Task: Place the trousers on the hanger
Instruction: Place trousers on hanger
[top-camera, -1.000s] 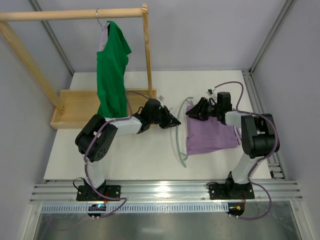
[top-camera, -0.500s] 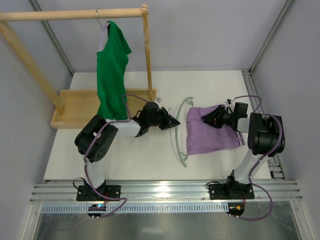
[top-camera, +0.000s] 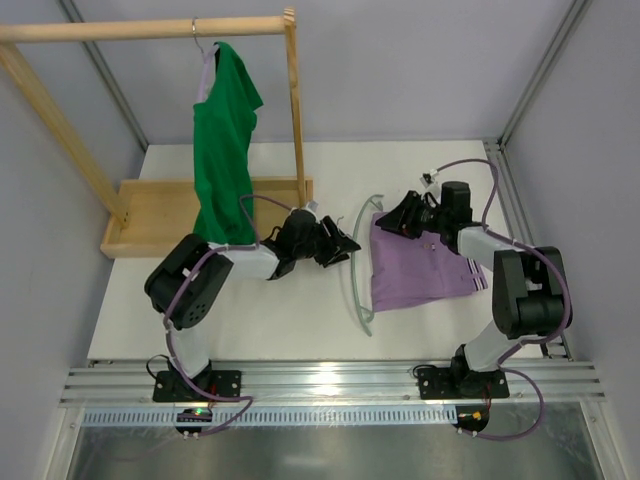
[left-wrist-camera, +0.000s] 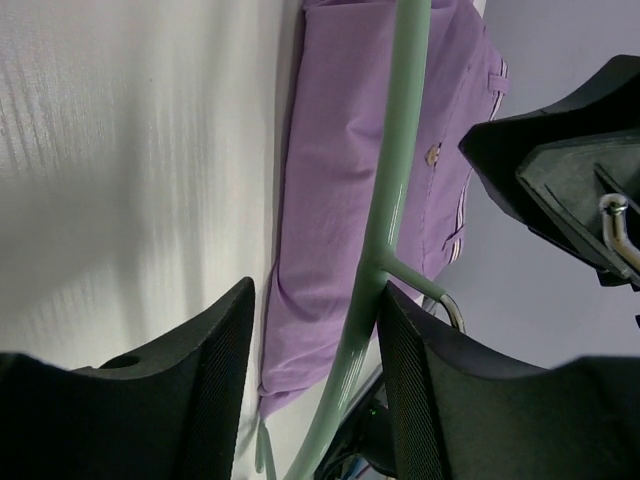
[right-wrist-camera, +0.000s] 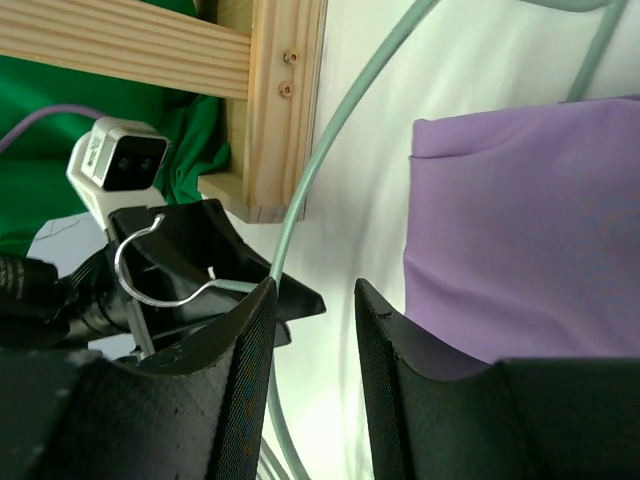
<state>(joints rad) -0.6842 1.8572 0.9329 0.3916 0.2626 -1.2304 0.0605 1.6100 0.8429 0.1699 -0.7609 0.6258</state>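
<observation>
Grey walls are closing in a white desk (top-camera: 250, 310), where a wooden rack (top-camera: 150, 28) is standing at the back-left corner with a bright green top (top-camera: 222, 150) hanging from its rail. Right of the desk's centre, the lilac trousers (top-camera: 415, 270) are lying folded flat, their striped waistband facing the right edge. The pale mint hanger (top-camera: 356, 280) is lying on the desk in a long curve just beside the trousers' left side. The left gripper (top-camera: 347, 246) is reaching in low from the left, near the desk's centre. Its jaws are standing apart, and the wrist view shows the hanger's arm running through the gap, close against one finger and not clamped. The right gripper (top-camera: 383, 222) is hovering at the trousers' back-left corner, facing the left one across the hanger. Its jaws are also standing parted. Bare desk is showing between them, the hanger's thin rod is passing by one finger, and nothing is gripped.
</observation>
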